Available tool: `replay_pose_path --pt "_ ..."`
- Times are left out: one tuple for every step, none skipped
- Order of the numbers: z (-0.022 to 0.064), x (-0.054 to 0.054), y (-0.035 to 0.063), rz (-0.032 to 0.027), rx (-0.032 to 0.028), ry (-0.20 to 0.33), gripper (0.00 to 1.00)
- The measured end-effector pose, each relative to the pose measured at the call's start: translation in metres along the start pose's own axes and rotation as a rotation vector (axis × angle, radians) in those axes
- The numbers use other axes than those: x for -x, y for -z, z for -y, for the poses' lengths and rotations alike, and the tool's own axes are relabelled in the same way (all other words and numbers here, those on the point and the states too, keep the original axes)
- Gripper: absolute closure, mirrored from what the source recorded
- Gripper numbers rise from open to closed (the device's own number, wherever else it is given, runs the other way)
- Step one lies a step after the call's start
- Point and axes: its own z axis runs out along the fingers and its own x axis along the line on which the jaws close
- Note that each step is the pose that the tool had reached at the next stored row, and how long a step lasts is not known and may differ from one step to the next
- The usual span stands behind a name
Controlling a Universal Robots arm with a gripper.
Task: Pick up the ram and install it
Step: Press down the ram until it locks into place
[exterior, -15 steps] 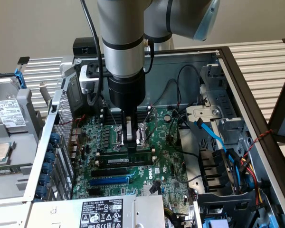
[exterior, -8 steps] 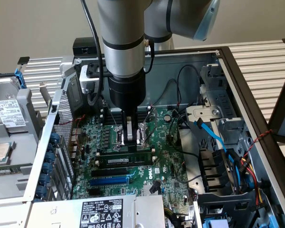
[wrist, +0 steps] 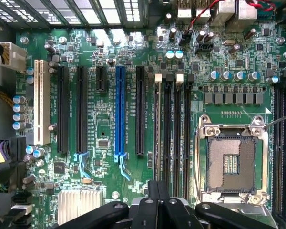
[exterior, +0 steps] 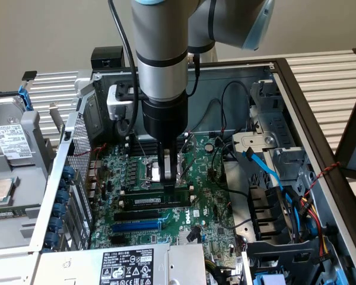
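One ram (exterior: 157,200) lies in slot beside blue expansion slot (exterior: 136,225); looks seated, install approx done. Gripper (exterior: 168,178) above ram, fingers together, nothing held.

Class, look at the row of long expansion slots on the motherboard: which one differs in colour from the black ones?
The blue slot, also seen at. It stands between black slots on either side; a white slot sits at the row's far end.

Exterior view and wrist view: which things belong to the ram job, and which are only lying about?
For the job: ram, lying along the black memory slots; hand, directly above the ram.

Only lying about: hard drive, blue expansion slot, processor socket, blue cable.
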Motion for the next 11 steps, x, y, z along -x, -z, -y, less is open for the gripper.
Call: replay_pose_path --pt "0.0 0.0 -0.0005 -0.0027 -0.0001 0.0 0.9" --pt "0.0001 0.0 -0.0009 -0.0044 -0.0002 0.0 0.9" --pt "0.0001 0.0 -0.0013 -0.0053 -0.0002 0.0 0.9" --pt "0.0 0.0 -0.0015 -0.0058 0.0 0.0 0.9" --pt "0.0 0.0 -0.0016 -0.0059 -0.0001 0.0 0.9" --pt "0.0 0.0 -0.0019 -0.0059 -0.0001 0.0 0.9" --pt "0.0 0.0001 -0.0023 -0.0056 -0.0002 0.0 0.9" --pt "0.0 0.0001 -0.0029 -0.0052 -0.0002 0.001 0.9" --pt "0.0 0.0002 -0.004 -0.0052 0.0 0.001 0.9" --pt "0.0 0.0001 -0.0056 -0.0059 0.0002 0.002 0.9" --pt "-0.0001 0.0 -0.0071 -0.0066 0.0006 0.002 0.9"
